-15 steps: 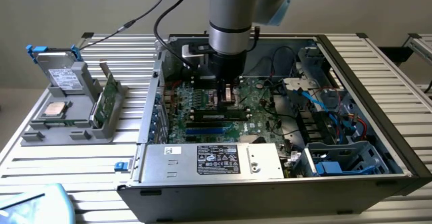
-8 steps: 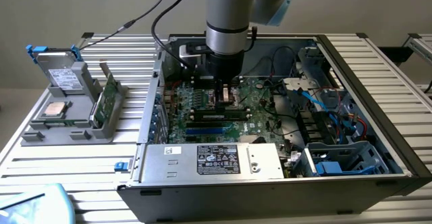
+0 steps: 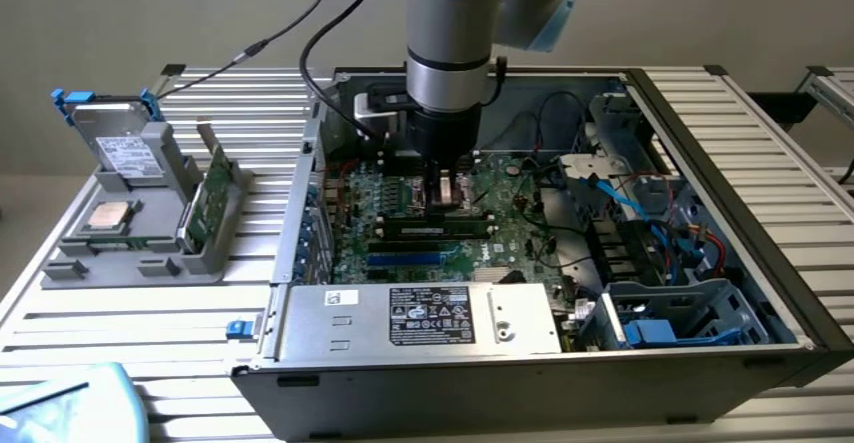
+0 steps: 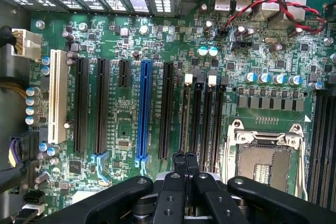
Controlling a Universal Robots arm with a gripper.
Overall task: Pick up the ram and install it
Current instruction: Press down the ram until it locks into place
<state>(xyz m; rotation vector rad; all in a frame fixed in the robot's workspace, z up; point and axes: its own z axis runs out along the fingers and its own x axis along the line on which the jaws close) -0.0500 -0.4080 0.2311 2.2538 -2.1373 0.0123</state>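
The ram (image 3: 200, 201), a slim board, stands on edge in a memory slot on the motherboard, inside the computer case. My gripper (image 3: 447, 191) is right at it. It hangs inside the open case, low over the green motherboard (image 3: 400, 208). In the wrist view the gripper (image 4: 185, 157) is shut, with its black fingertips pressed together and nothing visible between them. The tips point at the near ends of the black memory slots (image 4: 202, 114), beside the open processor socket (image 4: 262, 158).
The grey holder on the exterior view's left, outside the case, carries a hard drive (image 3: 127, 148) and a square silver processor chip (image 3: 107, 218). In the case are a power supply (image 3: 427, 315) at the front, a drive cage (image 3: 667, 318) and loose cables (image 3: 627, 198). A blue slot (image 4: 143, 108) and a white slot (image 4: 56, 95) flank the black ones.
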